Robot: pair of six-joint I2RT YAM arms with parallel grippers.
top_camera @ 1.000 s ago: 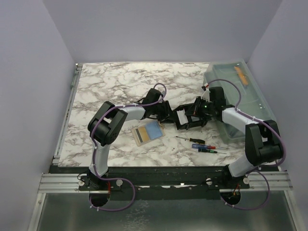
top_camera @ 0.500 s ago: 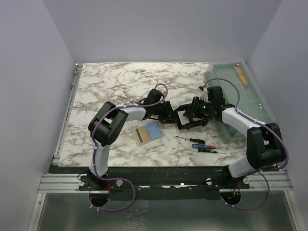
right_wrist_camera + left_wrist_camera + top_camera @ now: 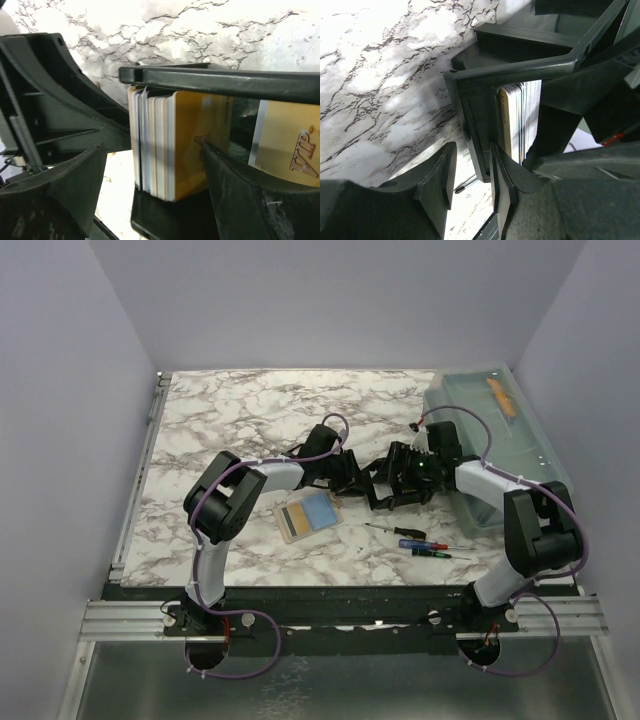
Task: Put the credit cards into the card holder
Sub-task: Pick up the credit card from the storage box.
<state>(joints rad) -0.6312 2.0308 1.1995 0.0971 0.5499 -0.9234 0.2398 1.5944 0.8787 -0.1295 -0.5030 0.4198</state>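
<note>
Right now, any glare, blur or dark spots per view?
Top external: even light and sharp, but the holder is hard to tell from the black arms. Left wrist: marble blown out, left fingers soft. Right wrist: cards sharp, right fingers blurred, marble glary.

Marble-look table (image 3: 230, 410): smooth, white w/ grey veins, slight sheen. Matt black plastic card holder (image 3: 215, 80). Glossy plastic credit cards (image 3: 195, 140), gold faces. Far-right-corner bin (image 3: 520, 440): translucent plastic. Near-edge rail (image 3: 130, 618): bare metal.
</note>
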